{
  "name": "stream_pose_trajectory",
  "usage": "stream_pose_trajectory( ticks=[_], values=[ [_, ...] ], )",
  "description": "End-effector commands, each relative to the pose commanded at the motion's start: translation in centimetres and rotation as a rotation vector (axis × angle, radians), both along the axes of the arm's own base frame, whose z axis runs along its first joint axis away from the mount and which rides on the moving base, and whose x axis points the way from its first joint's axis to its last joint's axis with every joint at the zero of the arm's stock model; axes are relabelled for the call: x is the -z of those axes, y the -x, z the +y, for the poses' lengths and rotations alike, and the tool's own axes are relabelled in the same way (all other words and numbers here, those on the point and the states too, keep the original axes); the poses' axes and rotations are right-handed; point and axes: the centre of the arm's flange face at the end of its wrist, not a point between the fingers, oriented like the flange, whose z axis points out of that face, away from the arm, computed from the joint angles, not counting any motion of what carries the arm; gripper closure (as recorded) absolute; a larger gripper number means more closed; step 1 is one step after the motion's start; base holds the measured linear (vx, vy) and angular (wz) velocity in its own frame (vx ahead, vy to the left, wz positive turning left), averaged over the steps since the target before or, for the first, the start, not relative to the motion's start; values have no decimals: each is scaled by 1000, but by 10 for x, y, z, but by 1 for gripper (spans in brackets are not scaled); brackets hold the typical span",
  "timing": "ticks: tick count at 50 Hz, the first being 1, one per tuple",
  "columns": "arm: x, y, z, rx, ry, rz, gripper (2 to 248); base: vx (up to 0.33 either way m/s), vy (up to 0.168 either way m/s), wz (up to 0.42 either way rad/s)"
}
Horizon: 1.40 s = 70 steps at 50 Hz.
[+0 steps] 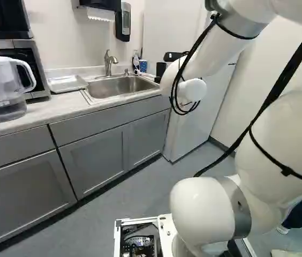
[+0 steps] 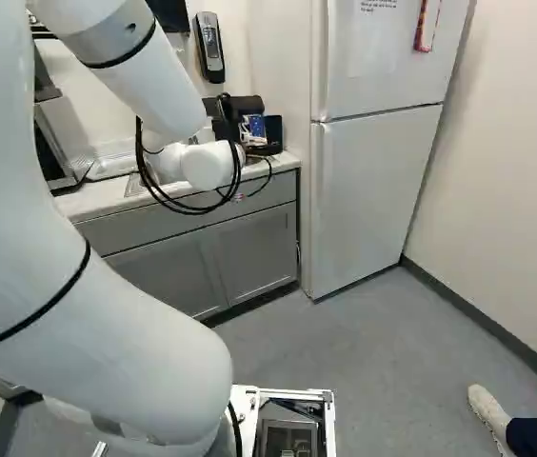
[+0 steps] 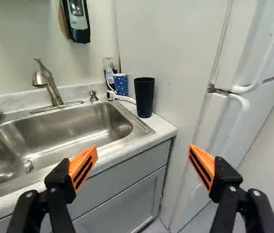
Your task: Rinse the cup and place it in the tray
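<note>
A black part of my gripper (image 1: 174, 56) shows past the wrist in the left base view, its fingertips hidden. In the wrist view the gripper (image 3: 143, 148) stands wide open, nothing between its orange pads. Ahead of it, a tall black cup (image 3: 144, 97) stands upright on the counter corner by the sink. A smaller blue patterned cup (image 3: 121, 84) is beside it, nearer the wall. The steel sink (image 3: 64, 127) has a faucet (image 3: 50, 85) at its back. Across the sink from the cups lies a whitish tray (image 1: 67, 83), its edge also visible in the wrist view.
A water pitcher (image 1: 4, 88) stands on the counter left of the tray, before a microwave. Grey cabinets (image 1: 95, 160) front the counter. The white fridge (image 2: 373, 190) rises right of the sink. A soap dispenser (image 3: 75, 19) hangs on the wall, and a white cable lies by the cups.
</note>
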Motion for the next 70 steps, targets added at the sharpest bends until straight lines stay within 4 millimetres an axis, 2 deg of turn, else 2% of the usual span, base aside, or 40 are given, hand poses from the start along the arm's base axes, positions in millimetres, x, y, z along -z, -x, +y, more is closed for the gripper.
stream_pose_trajectory(
  ticks=[70],
  values=[
    [-66, -33, 0, -3, 2, -41, 3, 0, 0, 0]
  ],
)
